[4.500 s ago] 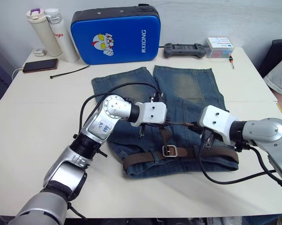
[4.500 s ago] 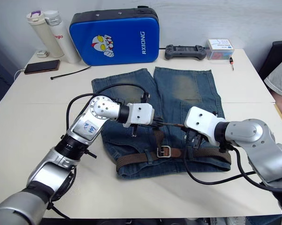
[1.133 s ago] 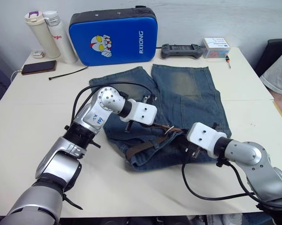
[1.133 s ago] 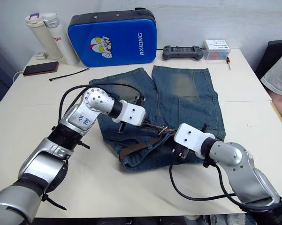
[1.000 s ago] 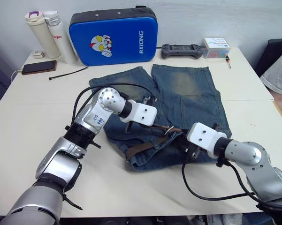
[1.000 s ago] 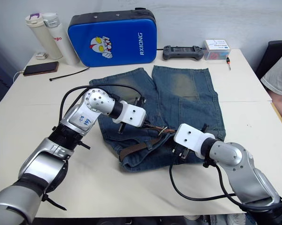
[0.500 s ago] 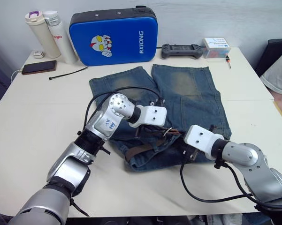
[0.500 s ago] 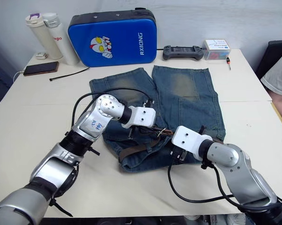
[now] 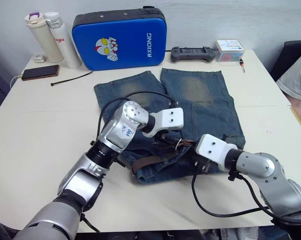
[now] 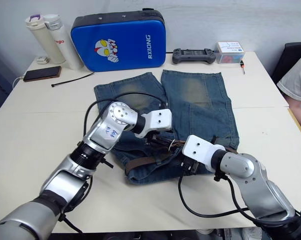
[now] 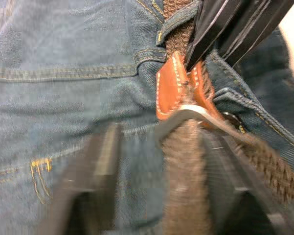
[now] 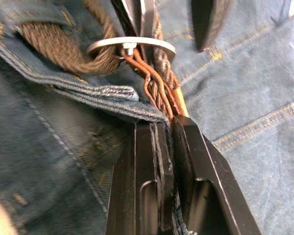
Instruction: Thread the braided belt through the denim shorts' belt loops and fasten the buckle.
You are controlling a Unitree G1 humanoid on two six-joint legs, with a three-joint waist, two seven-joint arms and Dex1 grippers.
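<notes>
Your right jaws (image 12: 167, 147) are clamped on the braided belt (image 12: 159, 68) just below the buckle (image 12: 132, 45), against the bunched waistband of the denim shorts (image 9: 200, 100). Your left jaws (image 11: 151, 147) stand apart, straddling the strap beside the tan leather tip (image 11: 178, 85). The shorts lie mid-bench (image 9: 35, 115), legs pointing toward the blue case (image 9: 120, 36).
</notes>
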